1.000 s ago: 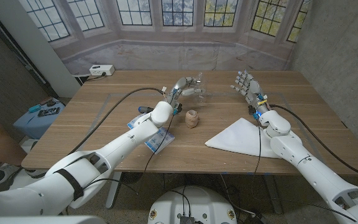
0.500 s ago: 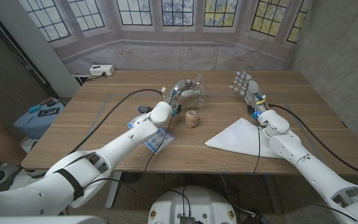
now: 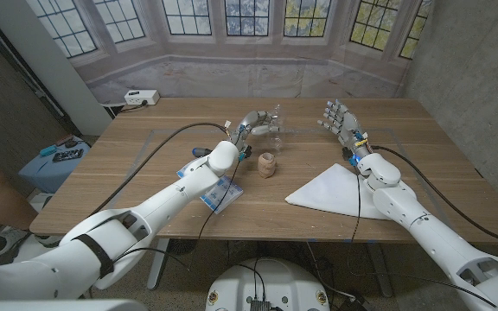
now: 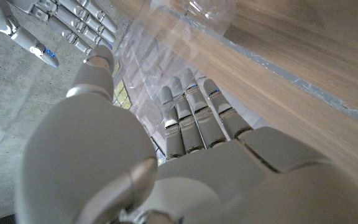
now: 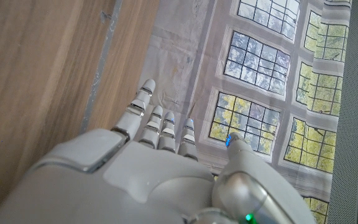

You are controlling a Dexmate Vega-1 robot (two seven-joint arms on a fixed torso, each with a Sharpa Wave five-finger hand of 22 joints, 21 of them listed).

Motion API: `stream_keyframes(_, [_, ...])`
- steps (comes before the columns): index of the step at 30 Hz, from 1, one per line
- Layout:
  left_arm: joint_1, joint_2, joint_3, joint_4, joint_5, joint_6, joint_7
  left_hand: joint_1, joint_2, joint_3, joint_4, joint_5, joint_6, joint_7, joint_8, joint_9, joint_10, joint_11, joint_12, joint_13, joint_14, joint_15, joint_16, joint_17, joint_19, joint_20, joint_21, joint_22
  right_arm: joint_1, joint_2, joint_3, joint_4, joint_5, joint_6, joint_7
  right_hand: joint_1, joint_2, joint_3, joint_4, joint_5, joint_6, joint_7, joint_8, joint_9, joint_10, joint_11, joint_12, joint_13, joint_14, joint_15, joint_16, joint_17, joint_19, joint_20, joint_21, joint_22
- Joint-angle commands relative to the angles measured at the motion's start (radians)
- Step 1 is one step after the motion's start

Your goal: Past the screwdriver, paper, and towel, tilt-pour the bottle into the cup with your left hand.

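Observation:
My left hand (image 3: 260, 122) grips a clear plastic bottle (image 3: 275, 119) at the far middle of the table, above the wood. In the left wrist view its fingers (image 4: 191, 118) wrap the transparent bottle (image 4: 148, 68). The bottle's clear lower end shows just below the hand; a round clear rim (image 4: 207, 9) shows beyond the fingers. My right hand (image 3: 339, 117) is raised, fingers spread and holding nothing, to the right of the bottle.
A small brown cup sits nearer than the bottle. A white cloth (image 3: 328, 190) lies under my right forearm. A blue screwdriver handle (image 3: 199, 153) and a printed paper (image 3: 219, 196) lie beside and under my left arm.
My left hand has sunk slightly with the bottle. The right hand has drifted a little to the left, still spread.

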Motion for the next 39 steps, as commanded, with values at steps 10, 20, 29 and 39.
stream_keyframes(10, [0.008, 0.026, 0.012, -0.035, 0.046, 0.044, 0.019, -0.161, 0.173, 0.077, 0.066, 0.004, 0.153, -0.016, 0.125, 0.002, 0.030, -0.025, -0.003, 0.003, 0.006, 0.002, 0.001, 0.006, -0.003, 0.000, 0.000, 0.003, 0.016, 0.016, -0.003, 0.046, 0.010, 0.021, 0.029, -0.006, -0.001, 0.005, -0.004, -0.001, 0.006, 0.003, 0.000, 0.001, 0.003, 0.005, 0.001, 0.002, 0.010, 0.000, 0.004, 0.002, 0.004, 0.004, -0.002, 0.003])
stream_keyframes(20, [0.012, 0.021, 0.016, -0.010, 0.051, 0.028, 0.033, -0.172, 0.171, 0.078, 0.066, 0.004, 0.136, -0.023, 0.113, -0.003, 0.006, -0.023, -0.022, -0.009, -0.008, 0.005, -0.011, 0.003, -0.013, 0.002, -0.002, 0.003, 0.021, 0.020, -0.004, 0.059, 0.013, 0.026, 0.038, -0.007, -0.001, 0.006, -0.005, -0.001, 0.006, 0.004, 0.000, 0.001, 0.003, 0.005, 0.001, 0.002, 0.010, -0.001, 0.004, 0.002, 0.003, 0.004, -0.002, 0.003])
stream_keyframes(29, [0.009, 0.017, 0.024, 0.016, 0.060, 0.012, 0.040, -0.176, 0.172, 0.078, 0.066, 0.004, 0.135, -0.025, 0.110, -0.006, 0.007, -0.025, -0.027, -0.016, -0.011, 0.006, -0.013, 0.004, -0.015, 0.001, -0.002, 0.003, 0.028, 0.024, -0.005, 0.070, 0.013, 0.028, 0.041, -0.007, -0.002, 0.007, -0.006, -0.001, 0.005, 0.004, 0.000, 0.001, 0.003, 0.005, 0.001, 0.002, 0.010, 0.000, 0.004, 0.001, 0.004, 0.004, -0.002, 0.003])
stream_keyframes(39, [0.006, 0.015, 0.027, 0.031, 0.068, -0.002, 0.049, -0.177, 0.173, 0.078, 0.062, 0.003, 0.129, -0.025, 0.104, -0.009, -0.001, -0.026, -0.034, -0.020, -0.019, 0.005, -0.015, 0.006, -0.022, 0.001, -0.004, 0.003, 0.039, 0.031, -0.009, 0.086, 0.011, 0.029, 0.046, -0.007, 0.000, 0.009, -0.008, -0.001, 0.006, 0.005, 0.000, 0.001, 0.002, 0.003, 0.001, 0.002, 0.010, -0.001, 0.003, 0.001, 0.003, 0.004, -0.003, 0.003])
